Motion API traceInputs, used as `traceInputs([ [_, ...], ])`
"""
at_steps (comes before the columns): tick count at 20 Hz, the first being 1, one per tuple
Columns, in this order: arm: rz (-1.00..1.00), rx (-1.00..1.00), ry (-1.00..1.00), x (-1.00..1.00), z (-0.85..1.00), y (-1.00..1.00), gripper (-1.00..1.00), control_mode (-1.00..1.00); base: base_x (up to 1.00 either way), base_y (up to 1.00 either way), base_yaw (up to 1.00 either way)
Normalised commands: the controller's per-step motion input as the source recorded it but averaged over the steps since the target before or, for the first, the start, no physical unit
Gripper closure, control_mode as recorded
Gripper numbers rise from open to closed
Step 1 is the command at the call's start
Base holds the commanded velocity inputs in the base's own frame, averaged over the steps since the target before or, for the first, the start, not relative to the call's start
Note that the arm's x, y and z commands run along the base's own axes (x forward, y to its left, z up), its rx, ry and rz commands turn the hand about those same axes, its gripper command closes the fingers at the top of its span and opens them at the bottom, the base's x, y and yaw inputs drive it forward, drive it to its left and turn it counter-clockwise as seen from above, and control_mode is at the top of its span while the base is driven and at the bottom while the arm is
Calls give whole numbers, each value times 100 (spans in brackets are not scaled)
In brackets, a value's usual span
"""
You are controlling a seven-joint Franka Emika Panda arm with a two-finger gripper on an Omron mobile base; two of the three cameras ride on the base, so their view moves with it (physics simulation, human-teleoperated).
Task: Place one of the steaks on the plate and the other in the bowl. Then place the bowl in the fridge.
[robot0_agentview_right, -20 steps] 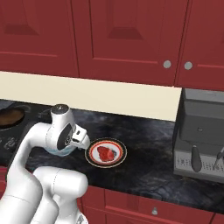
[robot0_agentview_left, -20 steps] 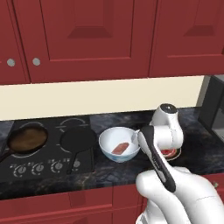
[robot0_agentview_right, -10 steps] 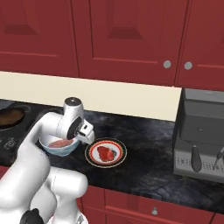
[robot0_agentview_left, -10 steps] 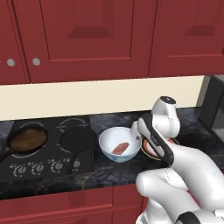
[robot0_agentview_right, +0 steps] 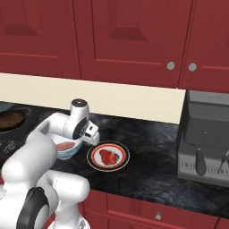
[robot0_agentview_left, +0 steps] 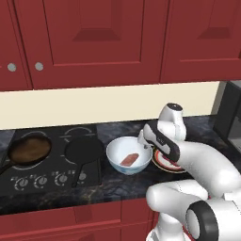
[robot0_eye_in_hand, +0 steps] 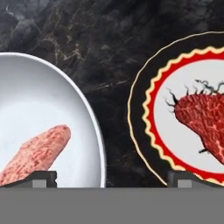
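Black marbled counter (robot0_agentview_right: 147, 165) runs across the lower half of both base views, under red wall cabinets (robot0_agentview_left: 94, 42).

Bowl (robot0_agentview_left: 115, 153): white, round and deep, at centre of the left base view, just right of the hob (robot0_agentview_left: 52, 164). In the hand view it sits at left (robot0_eye_in_hand: 30, 96).

Steak in the bowl (robot0_agentview_left: 129, 159): pale pink slab on the bowl's floor; seen at lower left of the hand view (robot0_eye_in_hand: 39, 151).

Plate (robot0_agentview_right: 94, 160): white centre, red ring, wavy yellow line, dark rim. It stands just right of the bowl on the counter, apart from it, with a strip of black stone showing between them in the hand view (robot0_eye_in_hand: 144, 113).

Steak on the plate (robot0_agentview_right: 109, 156): deep red, marbled, lying on the plate's white centre; at right of the hand view (robot0_eye_in_hand: 201, 116).

Gripper (robot0_eye_in_hand: 112, 178): fingers spread wide and holding nothing, one dark tip (robot0_eye_in_hand: 41, 177) over the bowl's inside, the other over the plate's rim, the gap above the bare counter between the two dishes.

Frying pans: one dark (robot0_agentview_left: 84, 149), one brownish inside (robot0_agentview_left: 29, 149), side by side on the hob at left of the left base view.

Coffee machine (robot0_agentview_right: 203, 134): grey, at the right edge of the right base view.
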Motion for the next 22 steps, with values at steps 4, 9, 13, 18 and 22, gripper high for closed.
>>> traceInputs([
  [4,-1,-1,-1,25,-5,10,-100,-100,0,0,0],
  [9,-4,-8,0,35,-27,11,-100,-100,0,0,0],
  [13,-3,-7,0,26,-42,0,-100,-100,0,0,0],
  [18,-1,-2,0,12,-30,1,-100,-100,0,0,0],
  [22,0,0,0,11,-8,2,-100,-100,0,0,0],
])
